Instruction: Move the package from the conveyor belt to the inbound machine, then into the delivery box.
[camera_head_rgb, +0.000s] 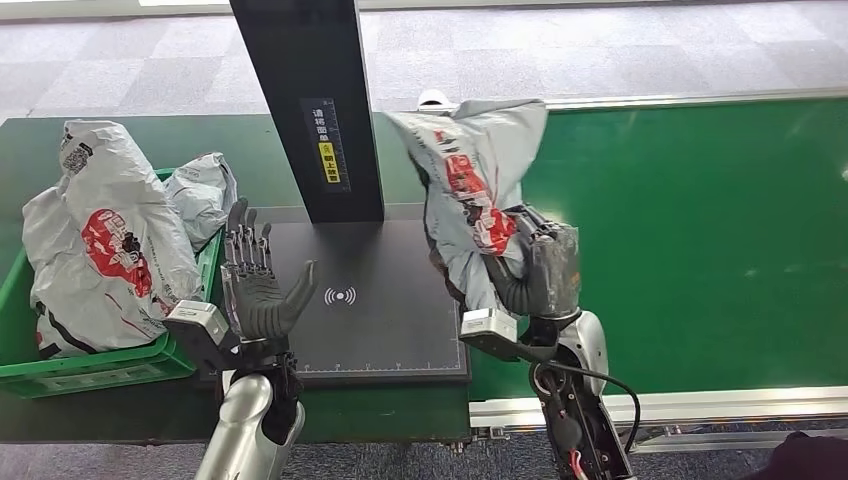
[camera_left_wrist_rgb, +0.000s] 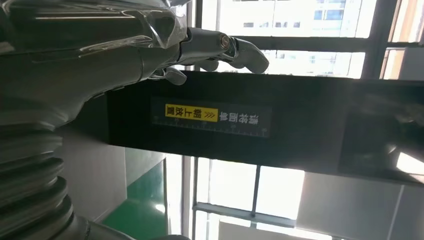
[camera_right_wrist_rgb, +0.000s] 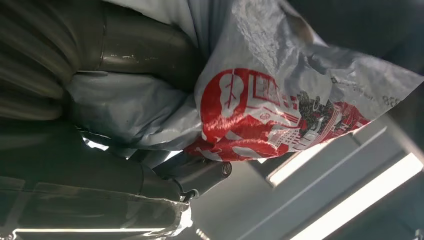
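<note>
A grey plastic package (camera_head_rgb: 468, 175) with red print is lifted upright above the right edge of the black inbound machine's plate (camera_head_rgb: 372, 300). My right hand (camera_head_rgb: 535, 268) grips its lower part; close up, the package (camera_right_wrist_rgb: 280, 110) bulges out between the fingers (camera_right_wrist_rgb: 195, 175). My left hand (camera_head_rgb: 258, 285) stands open and upright over the plate's left edge, holding nothing, its fingers (camera_left_wrist_rgb: 235, 50) stretched out before the machine's black post (camera_left_wrist_rgb: 260, 120). The green delivery box (camera_head_rgb: 120, 365) sits at the left with two similar grey packages (camera_head_rgb: 105, 240) in it.
The machine's black post (camera_head_rgb: 320, 100) rises from the back of the plate. The green conveyor belt (camera_head_rgb: 700, 250) stretches to the right, with a metal rail (camera_head_rgb: 700, 405) along its near edge. Grey carpet floor lies beyond.
</note>
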